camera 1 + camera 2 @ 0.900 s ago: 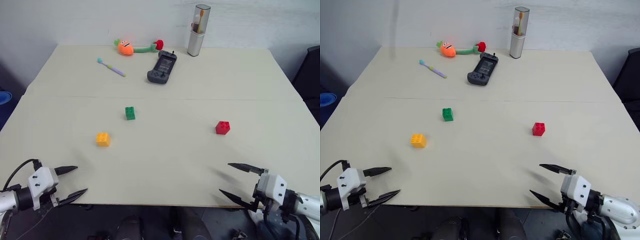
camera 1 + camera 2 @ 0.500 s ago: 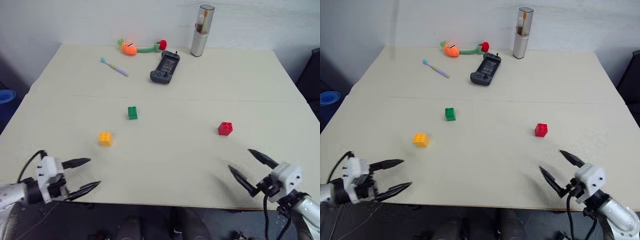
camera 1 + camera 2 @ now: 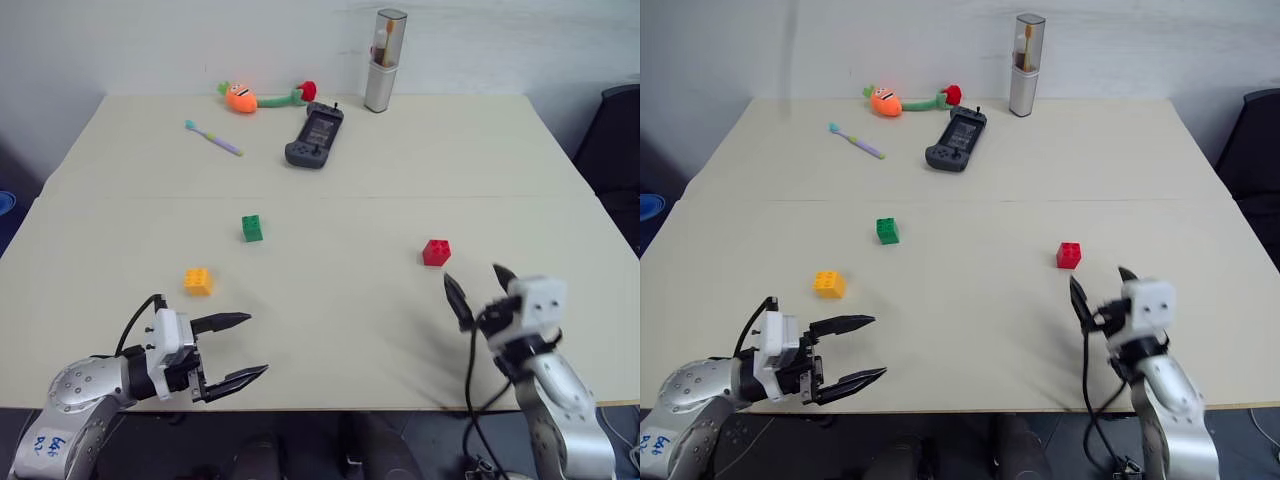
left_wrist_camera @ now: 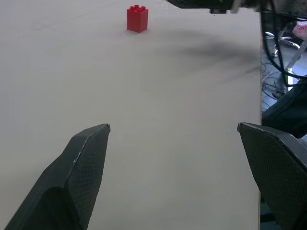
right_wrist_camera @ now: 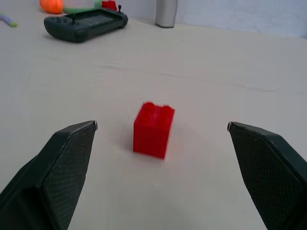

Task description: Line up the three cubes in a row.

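With its fingers spread wide and holding nothing, the right gripper (image 3: pixel 1098 293) faces the red cube (image 3: pixel 1068 255) just ahead, seemingly lined up to grasp it, while the equally open, empty left gripper (image 3: pixel 860 350) hovers near the orange cube (image 3: pixel 829 284), the green cube (image 3: pixel 887 231) lying farther back.

Pale tabletop (image 3: pixel 400 170): red brick (image 3: pixel 436 252) just ahead of the right claw (image 3: pixel 478 290); orange brick (image 3: pixel 198 281) and green brick (image 3: pixel 252 228) beyond the left claw (image 3: pixel 240 347).

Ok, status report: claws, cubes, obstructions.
Left claw open, right claw open, both empty. Red studded plastic cube just ahead of right claw; green one and orange-yellow one scattered, no row. Nothing between them.
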You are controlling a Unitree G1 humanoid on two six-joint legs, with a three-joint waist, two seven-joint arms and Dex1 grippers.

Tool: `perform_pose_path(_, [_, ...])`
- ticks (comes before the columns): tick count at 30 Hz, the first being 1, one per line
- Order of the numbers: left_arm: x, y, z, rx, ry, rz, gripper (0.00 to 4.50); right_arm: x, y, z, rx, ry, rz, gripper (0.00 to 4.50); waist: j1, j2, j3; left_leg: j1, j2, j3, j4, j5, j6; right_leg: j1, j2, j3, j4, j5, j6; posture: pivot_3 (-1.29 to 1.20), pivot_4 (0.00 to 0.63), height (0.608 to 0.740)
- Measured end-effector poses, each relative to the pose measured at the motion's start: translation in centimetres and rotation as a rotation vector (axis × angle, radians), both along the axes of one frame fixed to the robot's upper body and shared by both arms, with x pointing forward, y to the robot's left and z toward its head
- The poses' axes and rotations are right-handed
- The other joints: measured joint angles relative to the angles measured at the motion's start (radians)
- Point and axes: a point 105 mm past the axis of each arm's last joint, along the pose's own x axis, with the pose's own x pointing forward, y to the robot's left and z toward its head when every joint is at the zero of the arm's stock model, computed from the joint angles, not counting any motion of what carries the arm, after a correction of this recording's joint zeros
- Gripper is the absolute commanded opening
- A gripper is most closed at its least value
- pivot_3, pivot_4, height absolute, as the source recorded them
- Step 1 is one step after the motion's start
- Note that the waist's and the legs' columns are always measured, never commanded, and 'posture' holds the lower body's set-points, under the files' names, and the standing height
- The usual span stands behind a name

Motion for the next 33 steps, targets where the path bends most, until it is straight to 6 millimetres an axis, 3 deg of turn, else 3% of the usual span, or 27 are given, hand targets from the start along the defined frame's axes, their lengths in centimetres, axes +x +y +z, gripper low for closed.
perform_pose_path(4, [0.5,-0.4,0.1,0.009,-0.055,0.012,4.48,3.4,-0.7,0.3,-0.008,0.036,-0.092,4.50,0.006,0.000,0.000,-0.003,0.000,0.001,0.002,0.001,-0.001,-0.001,0.000,0.000,-0.001,0.000,0.001,0.00,0.150,0.740])
perform_pose_path(7, [0.5,-0.9,-0.2,0.000,-0.056,0.012,4.48,5.4,-1.3,-0.9,-0.026,0.112,-0.142,4.50,0.005,0.000,0.000,-0.003,-0.001,0.001,0.002,0.001,0.000,-0.001,-0.001,0.000,-0.001,0.001,0.001,0.00,0.150,0.740])
perform_pose_path(11, [0.5,-0.9,-0.3,0.002,-0.056,0.027,4.50,6.5,-0.6,-0.7,-0.019,0.117,-0.099,3.60,0.006,0.000,0.000,-0.002,0.000,0.001,0.002,0.001,0.002,-0.001,-0.001,0.000,0.000,0.001,0.001,0.00,0.150,0.740])
perform_pose_path(18, [0.6,-1.0,-0.4,-0.005,-0.074,0.046,4.50,6.8,0.4,-0.8,0.032,0.142,-0.011,1.09,0.004,-0.001,0.000,-0.002,0.000,0.000,0.002,0.001,0.003,0.000,-0.001,0.000,0.000,0.001,0.002,0.00,0.150,0.740])
perform_pose_path(19, [0.7,-0.9,-0.4,-0.004,-0.075,0.048,4.50,6.8,0.4,-0.8,0.038,0.144,-0.005,0.97,0.004,-0.001,0.000,-0.002,0.000,0.000,0.002,0.001,0.003,0.000,-0.001,0.000,0.000,0.001,0.002,0.00,0.150,0.740])
perform_pose_path(25, [1.0,-0.6,-0.8,-0.002,-0.067,0.065,4.50,6.6,0.2,-0.7,0.067,0.142,0.016,0.97,0.004,-0.001,0.000,-0.002,0.000,0.000,0.001,0.001,0.002,0.000,-0.001,0.000,-0.001,0.001,0.002,0.00,0.150,0.740])
perform_pose_path(26, [1.0,-0.6,-0.7,-0.002,-0.069,0.065,4.50,6.5,0.1,-0.7,0.073,0.141,0.015,1.72,0.004,-0.001,0.000,-0.002,0.000,0.000,0.001,0.001,0.002,-0.001,-0.001,0.000,-0.001,0.001,0.002,0.00,0.150,0.740])
perform_pose_path(33, [1.1,-0.6,-0.6,-0.002,-0.076,0.061,4.50,5.8,0.3,-0.5,0.087,0.129,0.039,3.95,0.001,0.000,0.000,-0.002,0.000,0.000,0.000,0.001,0.002,-0.001,-0.001,0.000,-0.001,0.001,0.002,0.00,0.150,0.740])
